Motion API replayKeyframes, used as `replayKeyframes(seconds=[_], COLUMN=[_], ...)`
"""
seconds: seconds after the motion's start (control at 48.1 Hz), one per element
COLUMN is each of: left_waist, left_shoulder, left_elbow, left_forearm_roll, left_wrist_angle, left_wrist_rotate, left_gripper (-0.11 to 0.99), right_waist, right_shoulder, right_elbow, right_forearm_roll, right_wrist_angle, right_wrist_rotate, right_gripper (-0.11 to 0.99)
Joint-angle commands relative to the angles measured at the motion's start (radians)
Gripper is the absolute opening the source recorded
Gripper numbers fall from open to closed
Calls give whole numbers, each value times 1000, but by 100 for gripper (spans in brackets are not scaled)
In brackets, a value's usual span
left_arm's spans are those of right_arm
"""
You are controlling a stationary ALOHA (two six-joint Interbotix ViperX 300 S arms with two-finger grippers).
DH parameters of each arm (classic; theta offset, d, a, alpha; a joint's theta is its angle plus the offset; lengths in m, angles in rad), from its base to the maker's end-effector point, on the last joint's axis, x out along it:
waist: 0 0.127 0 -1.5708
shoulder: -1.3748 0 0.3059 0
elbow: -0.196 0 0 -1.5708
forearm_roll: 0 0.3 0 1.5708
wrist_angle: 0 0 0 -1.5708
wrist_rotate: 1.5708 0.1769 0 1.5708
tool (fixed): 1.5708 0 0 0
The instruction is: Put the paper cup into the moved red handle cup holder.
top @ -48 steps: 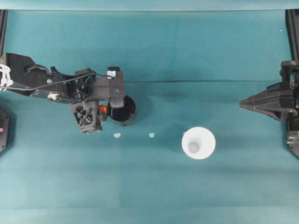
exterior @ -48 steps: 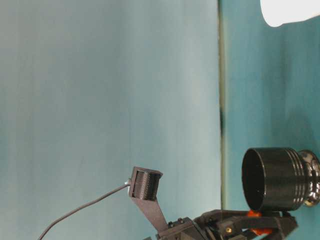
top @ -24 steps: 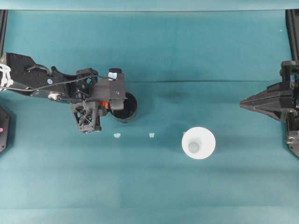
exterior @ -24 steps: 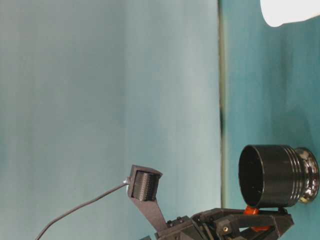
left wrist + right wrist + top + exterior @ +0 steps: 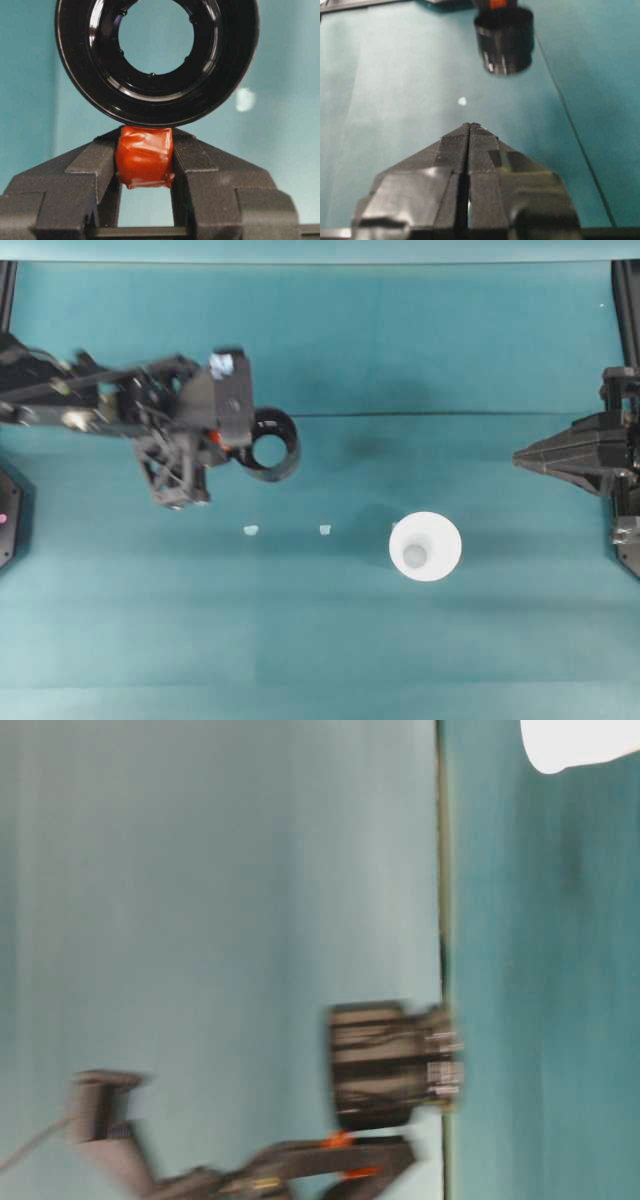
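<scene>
— Pincer on the left point(image 5: 145, 165): state?
— Clamped on the red handle point(image 5: 145, 156) of the black cup holder point(image 5: 268, 444); holder lifted clear of the counter point(image 5: 330, 630), blurred in the table-level view, ring open right through to the teal cloth.
— And the right pincer point(image 5: 469, 129)?
— Pressed together, gripping nothing, parked at the far right edge.
— Paper cup point(image 5: 425, 545)?
— Standing alone right of centre, wide rim up, well apart from both pincers. Two small pale scraps point(image 5: 250, 530) lying left of it.
</scene>
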Motion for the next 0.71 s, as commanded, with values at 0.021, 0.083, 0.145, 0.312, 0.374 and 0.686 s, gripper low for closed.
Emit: replayKeyframes(seconds=[0.021,0.083,0.145,0.312,0.374,0.686], left_waist=[-2,-2,-2,-12,-25,-98], left_shoulder=[-51,-57,-55,-41,-28,94], left_elbow=[-52,-63,-69,-91,-104,-206], left_forearm_roll=[2,2,2,2,2,2], left_wrist_angle=[58,60,60,60,60,60], left_wrist_rotate=[-2,0,-2,-8,-9,-72], left_gripper=[29,29,29,29,29,29], right_waist=[-3,-3,-3,-3,-3,-12], right_shoulder=[6,6,6,6,6,6], right_elbow=[-18,-18,-18,-18,-18,-18], right_forearm_roll=[3,3,5,5,5,5], right_wrist_angle=[-6,-6,-6,-6,-6,-6], right_wrist_rotate=[9,9,9,9,9,9], right_gripper=[-11,-11,-11,-11,-11,-11])
